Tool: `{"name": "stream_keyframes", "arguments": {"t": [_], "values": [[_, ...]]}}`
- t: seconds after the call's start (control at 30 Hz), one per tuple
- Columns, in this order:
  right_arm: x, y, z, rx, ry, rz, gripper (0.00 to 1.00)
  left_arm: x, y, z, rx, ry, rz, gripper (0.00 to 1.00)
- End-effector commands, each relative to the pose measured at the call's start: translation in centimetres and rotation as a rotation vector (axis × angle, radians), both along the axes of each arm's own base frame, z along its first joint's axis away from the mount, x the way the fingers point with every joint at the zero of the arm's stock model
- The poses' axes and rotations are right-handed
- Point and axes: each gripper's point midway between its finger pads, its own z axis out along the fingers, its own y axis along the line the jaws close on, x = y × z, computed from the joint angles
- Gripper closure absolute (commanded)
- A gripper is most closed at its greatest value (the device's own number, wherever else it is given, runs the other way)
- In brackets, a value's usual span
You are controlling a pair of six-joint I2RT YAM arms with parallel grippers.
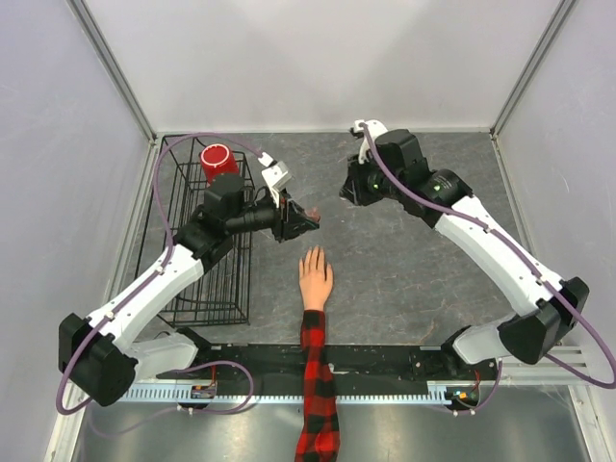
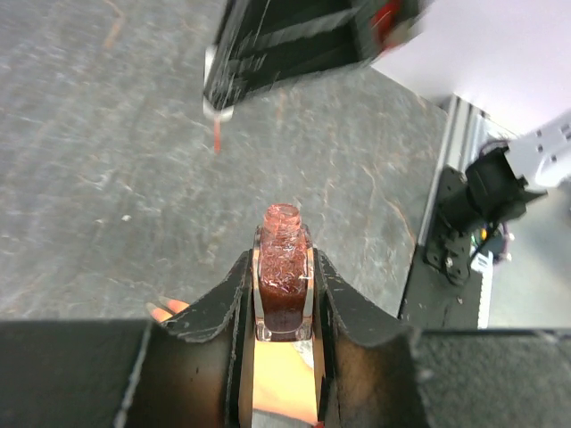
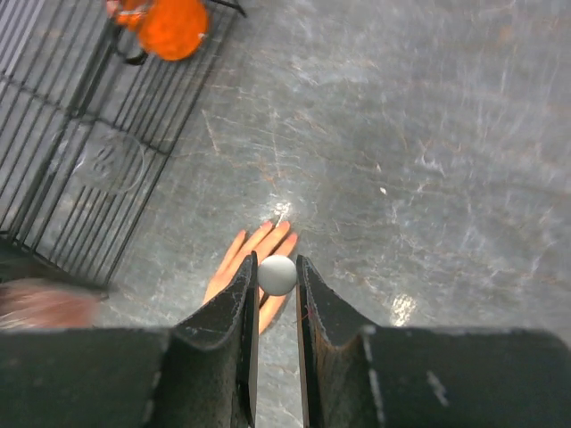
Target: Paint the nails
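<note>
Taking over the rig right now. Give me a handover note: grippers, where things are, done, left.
Left gripper: shut on the small glass bottle of red glitter polish, which is open.
Right gripper: shut on the white round-topped brush cap, brush clear of the bottle.
Peach mannequin hand with a red-and-black plaid sleeve: flat on the grey table, between the arms.
Done: bottle uncapped.
Left: nails; can't tell whether any are painted.

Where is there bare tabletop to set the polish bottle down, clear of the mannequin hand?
Widest bare table: right of the mannequin hand, bordered by the right arm. A smaller patch lies along the back wall, between wire basket and right gripper. Crowded: left side, filled by basket and left arm.
</note>
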Motion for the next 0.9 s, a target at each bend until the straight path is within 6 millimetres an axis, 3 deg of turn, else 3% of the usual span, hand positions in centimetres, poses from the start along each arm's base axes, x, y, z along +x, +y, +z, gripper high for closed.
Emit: {"name": "stream_keyframes", "arguments": {"t": [0.0, 0.1, 0.2, 0.43, 0.53, 0.87], "values": [[-4.5, 1.1, 7.0, -0.086, -0.183, 0.109, 1.0, -2.9, -0.5, 1.4, -0.062, -0.132, -0.155, 0.98], [-6.9, 1.8, 9.6, -0.066, -0.238, 0.182, 1.0, -4.1, -0.1, 1.1, -0.068, -0.191, -0.189, 0.98], [-8.1, 2.0, 10.9, -0.054, -0.258, 0.228, 1.0, -4.7, 0.3, 0.5, -0.045, -0.233, -0.208, 0.98], [-12.0, 4.8, 11.3, -0.003, -0.273, 0.465, 1.0, -6.3, 0.4, 0.8, -0.075, -0.271, -0.276, 0.98], [-12.9, 5.9, 11.5, 0.05, -0.265, 0.528, 1.0, -7.2, 0.5, 1.9, -0.113, -0.336, -0.296, 0.98], [-14.0, 7.0, 12.3, 0.112, -0.249, 0.589, 1.0, -8.1, 1.0, 2.2, -0.147, -0.396, -0.3, 0.98]]}}
